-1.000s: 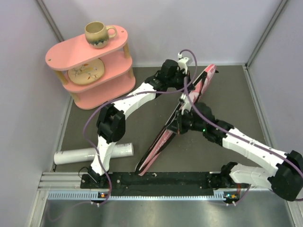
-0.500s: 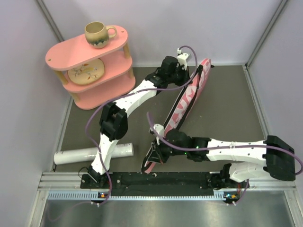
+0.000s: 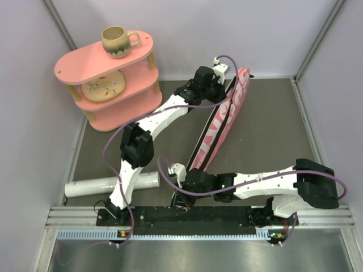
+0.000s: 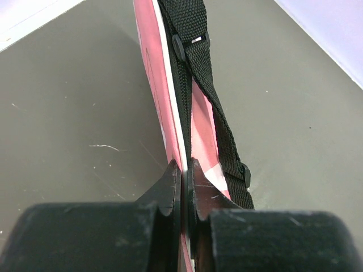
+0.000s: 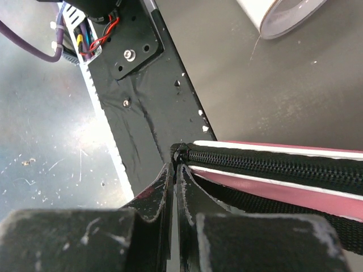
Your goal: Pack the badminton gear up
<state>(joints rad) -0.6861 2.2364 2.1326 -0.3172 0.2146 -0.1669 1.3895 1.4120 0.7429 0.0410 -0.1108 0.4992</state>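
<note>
The pink bag (image 3: 218,122) stands on its edge, running diagonally from the back middle of the table to the near rail. My left gripper (image 3: 226,85) is shut on the bag's upper rim near its wide far end; the left wrist view shows the fingers (image 4: 170,184) pinching the pink edge (image 4: 152,85) beside the black strap (image 4: 198,45). My right gripper (image 3: 179,198) is at the bag's narrow near end, shut on the zipper pull (image 5: 180,154) at the end of the closed black zip (image 5: 272,167). The white tube (image 3: 110,185) lies at the near left. Rackets and shuttlecocks are hidden.
The pink three-tier shelf (image 3: 108,85) stands at the back left with the brown mug (image 3: 117,41) on top and a patterned dish on its middle tier. The black base rail (image 3: 187,214) runs along the near edge. The tube's open end (image 5: 286,14) lies close to my right gripper.
My right gripper has slid down along the bag's zip from its middle to the narrow near end. The bag's far end swung slightly left with my left gripper.
</note>
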